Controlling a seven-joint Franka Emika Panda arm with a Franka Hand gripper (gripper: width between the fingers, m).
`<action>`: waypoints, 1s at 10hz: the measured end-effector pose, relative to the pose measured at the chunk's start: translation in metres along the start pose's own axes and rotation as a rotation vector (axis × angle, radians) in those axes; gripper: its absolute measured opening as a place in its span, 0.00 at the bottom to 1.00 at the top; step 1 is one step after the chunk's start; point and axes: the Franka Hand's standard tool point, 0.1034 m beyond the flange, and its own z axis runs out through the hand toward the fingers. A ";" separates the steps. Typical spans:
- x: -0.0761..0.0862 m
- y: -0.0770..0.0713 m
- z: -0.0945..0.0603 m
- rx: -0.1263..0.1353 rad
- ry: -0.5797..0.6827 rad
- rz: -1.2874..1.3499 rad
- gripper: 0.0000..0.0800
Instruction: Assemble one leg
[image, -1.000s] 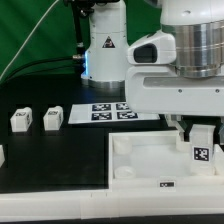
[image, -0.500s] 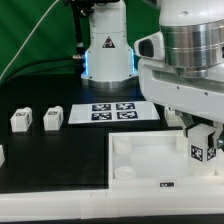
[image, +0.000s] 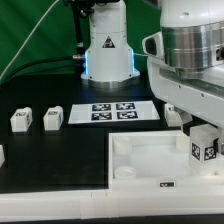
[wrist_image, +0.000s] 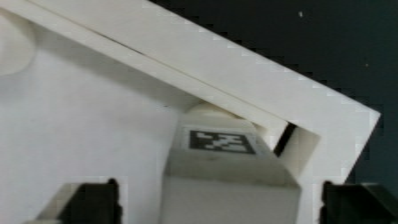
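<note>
One leg (image: 203, 146) between open gripper (image: 205, 140) fingers, right edge of frame, at near right corner of white tray (image: 135, 150). Wrist view: tagged leg (wrist_image: 226, 150) between fingers, at tray corner wall (wrist_image: 214, 70).

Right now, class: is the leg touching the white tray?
Cannot tell. In the wrist view the leg sits in the tray's corner, but neither view plainly shows contact or gap.

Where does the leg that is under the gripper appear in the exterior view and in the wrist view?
Exterior view: the leg is near the exterior view's right edge, under the gripper, at the tray's corner.
Wrist view: the leg shows between the dark fingers, tag facing the camera.
Shared landmark: the white tray's raised rim.
</note>
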 end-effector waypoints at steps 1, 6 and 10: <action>0.000 0.000 0.000 -0.001 0.000 -0.011 0.79; 0.001 -0.001 0.000 -0.013 -0.003 -0.648 0.81; 0.002 -0.002 -0.002 -0.050 0.022 -1.141 0.81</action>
